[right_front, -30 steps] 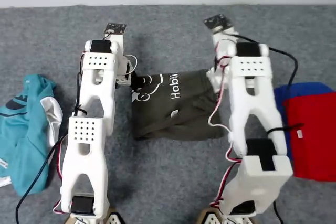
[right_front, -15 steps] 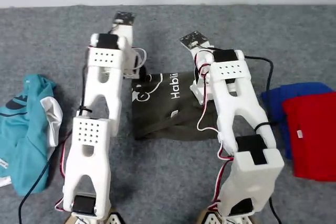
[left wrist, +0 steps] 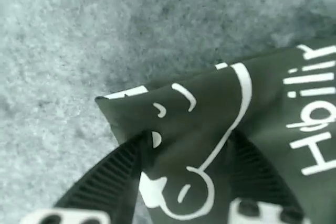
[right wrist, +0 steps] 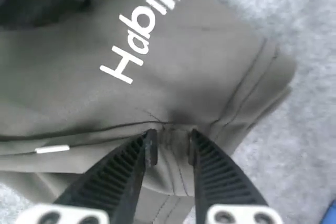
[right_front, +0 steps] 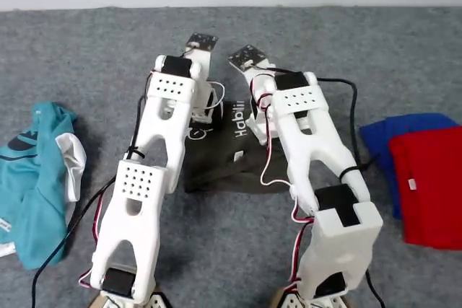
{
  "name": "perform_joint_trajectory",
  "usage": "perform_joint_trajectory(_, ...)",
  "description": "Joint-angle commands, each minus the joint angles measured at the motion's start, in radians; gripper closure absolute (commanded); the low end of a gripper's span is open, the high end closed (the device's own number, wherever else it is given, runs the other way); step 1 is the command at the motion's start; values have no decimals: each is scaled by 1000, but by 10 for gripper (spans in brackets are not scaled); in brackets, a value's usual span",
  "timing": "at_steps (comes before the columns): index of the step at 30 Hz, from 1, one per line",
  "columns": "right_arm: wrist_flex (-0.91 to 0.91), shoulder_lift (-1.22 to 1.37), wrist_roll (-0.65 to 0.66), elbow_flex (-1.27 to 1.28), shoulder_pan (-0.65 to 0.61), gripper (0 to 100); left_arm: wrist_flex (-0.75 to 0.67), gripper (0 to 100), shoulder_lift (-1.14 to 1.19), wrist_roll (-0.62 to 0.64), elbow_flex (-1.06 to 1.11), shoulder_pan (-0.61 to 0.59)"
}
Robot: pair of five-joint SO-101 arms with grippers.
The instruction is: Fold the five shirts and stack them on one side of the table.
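On grey table [right_front: 375,48], dark shirt [right_front: 224,164] with white lettering [left wrist: 315,148], left fingers [left wrist: 113,174] open over it and right fingers [right wrist: 126,174] closing on it

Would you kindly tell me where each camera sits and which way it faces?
High view: fixed above the arms' bases, looking down at the table; left arm and right arm show.
Left wrist view: on that wrist, looking past the left gripper at the printed corner of the olive shirt.
Right wrist view: on that wrist, looking past the right gripper at its seamed edge.
Both wrist views share that shirt.
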Motion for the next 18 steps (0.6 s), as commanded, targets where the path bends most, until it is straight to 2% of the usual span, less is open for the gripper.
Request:
perform_joint_trajectory(1, -22, 27, 9, -11, -1, 891, 3, 772, 0, -9, -5, 6)
perform_joint_trajectory(8, -58, 124, 8, -12, 1, 899, 3, 772, 8, -9, -5, 5)
perform_joint_trajectory(11, -58, 113, 14, -12, 13, 988, 3, 772, 9, -9, -5, 5)
perform_joint_trajectory(18, -33, 101, 14, -14, 68, 988, 2, 772, 11, -9, -5, 6)
